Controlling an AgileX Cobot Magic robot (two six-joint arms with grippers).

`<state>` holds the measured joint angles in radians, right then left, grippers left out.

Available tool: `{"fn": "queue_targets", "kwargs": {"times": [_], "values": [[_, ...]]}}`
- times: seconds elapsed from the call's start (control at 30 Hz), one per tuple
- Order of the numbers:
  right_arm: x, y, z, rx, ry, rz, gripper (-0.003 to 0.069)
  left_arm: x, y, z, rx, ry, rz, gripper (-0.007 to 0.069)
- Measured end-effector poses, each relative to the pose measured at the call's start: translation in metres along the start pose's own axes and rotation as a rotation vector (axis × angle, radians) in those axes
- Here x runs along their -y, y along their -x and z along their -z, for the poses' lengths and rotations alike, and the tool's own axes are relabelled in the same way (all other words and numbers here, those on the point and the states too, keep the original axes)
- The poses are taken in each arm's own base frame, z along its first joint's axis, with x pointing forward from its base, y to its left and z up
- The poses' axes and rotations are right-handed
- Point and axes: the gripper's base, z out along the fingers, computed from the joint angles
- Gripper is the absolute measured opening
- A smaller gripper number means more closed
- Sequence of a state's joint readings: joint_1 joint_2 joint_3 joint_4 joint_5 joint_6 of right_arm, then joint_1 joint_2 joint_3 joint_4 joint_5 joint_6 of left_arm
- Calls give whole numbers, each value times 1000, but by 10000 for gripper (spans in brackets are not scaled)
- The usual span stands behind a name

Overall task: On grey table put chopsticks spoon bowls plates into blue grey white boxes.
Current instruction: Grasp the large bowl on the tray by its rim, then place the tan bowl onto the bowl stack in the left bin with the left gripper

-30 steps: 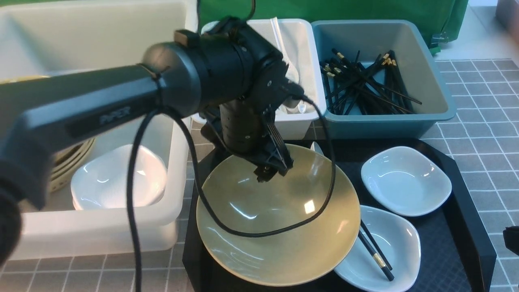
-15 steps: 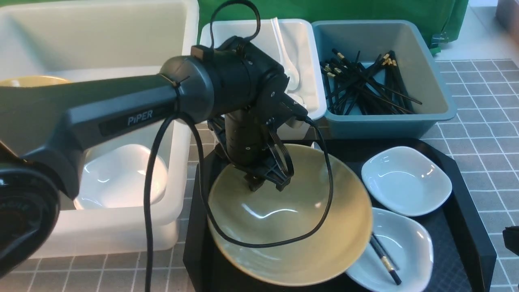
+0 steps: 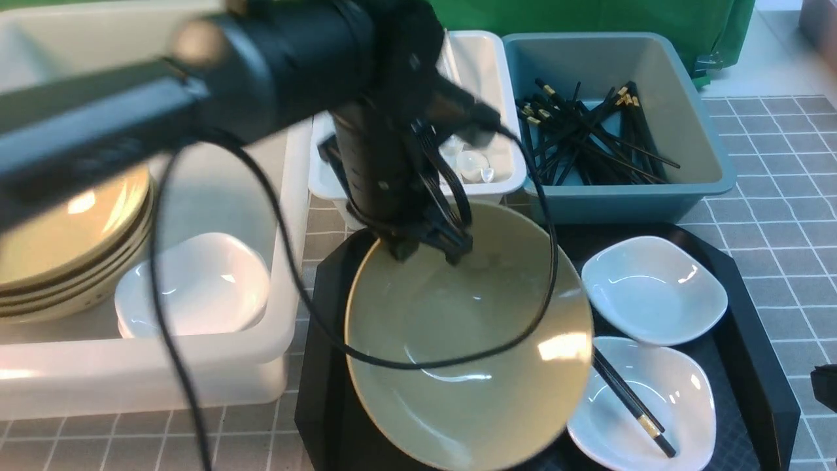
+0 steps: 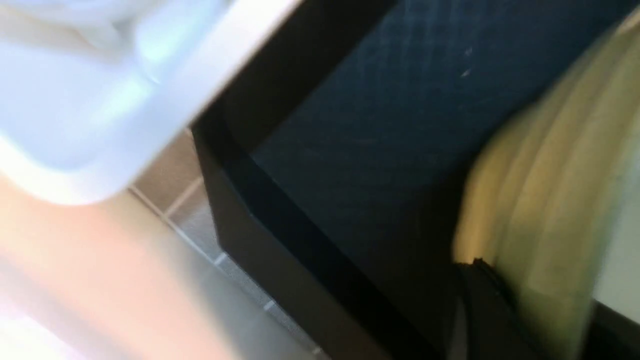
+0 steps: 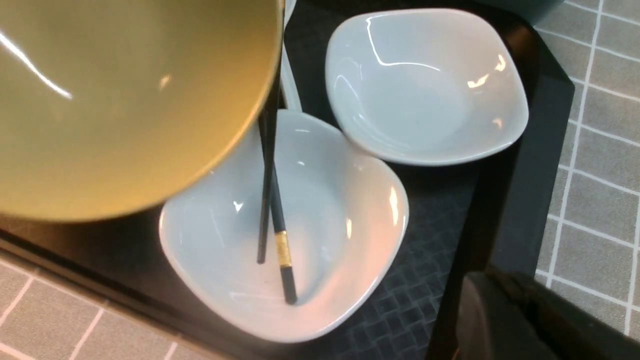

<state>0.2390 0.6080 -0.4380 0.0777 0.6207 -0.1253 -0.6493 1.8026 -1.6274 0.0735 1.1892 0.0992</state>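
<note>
Front view, nearest the camera, showed the lower white plate (image 3: 686, 405) in the black tray (image 3: 762, 366), with two black chopsticks (image 3: 631, 399) lying partly in it. Just beside it, the large tan bowl (image 3: 458, 314) stood tilted over the tray. The left gripper (image 3: 425, 254) was closed on the rim of this bowl, the wall pinched between its fingers. The right gripper (image 5: 492, 282), at the tray's right side, had its jaws fully together, holding nothing visible. Farther back in the tray lay a second white plate (image 3: 654, 291), touching the first. To the left, the big white tub (image 3: 252, 353) on the grey table (image 3: 248, 432) held stacked tan bowls (image 3: 72, 242) and white dishes (image 3: 196, 284). Beyond the tray, white spoons (image 3: 472, 165) lay in the small white box (image 3: 484, 65), partly hidden by the arm, and more black chopsticks (image 3: 588, 140) in the blue-grey box (image 3: 621, 204). Green cloth (image 3: 588, 16) hung behind.
</note>
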Motion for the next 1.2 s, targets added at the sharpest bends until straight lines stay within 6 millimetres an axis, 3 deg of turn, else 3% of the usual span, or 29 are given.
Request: {"fn": "queue_targets", "kwargs": {"times": [0.2, 0.37, 0.5, 0.6, 0.67, 0.7, 0.87, 1.1, 1.2], "values": [[0, 0, 0, 0, 0, -1, 34, -16, -9, 42, 141, -104, 64, 5], [0, 0, 0, 0, 2, -2, 37, -48, -24, 79, 283, -143, 169, 4], [0, 0, 0, 0, 3, -4, 39, -95, -60, 123, 392, -38, 302, 4], [-1, 0, 0, 1, 8, -11, 41, -154, -116, 157, 447, 138, 516, 4], [-1, 0, 0, 1, 10, -15, 41, -175, -138, 165, 446, 198, 606, 4], [-1, 0, 0, 1, 12, -16, 42, -193, -159, 166, 432, 245, 691, 4], [-1, 0, 0, 2, 14, -20, 43, -228, -217, 148, 385, 316, 939, 4], [-1, 0, 0, 2, 16, -22, 45, -244, -250, 109, 393, 397, 1094, 20], [-1, 0, 0, 2, 16, -23, 45, -247, -256, 91, 423, 450, 1094, 96]]}}
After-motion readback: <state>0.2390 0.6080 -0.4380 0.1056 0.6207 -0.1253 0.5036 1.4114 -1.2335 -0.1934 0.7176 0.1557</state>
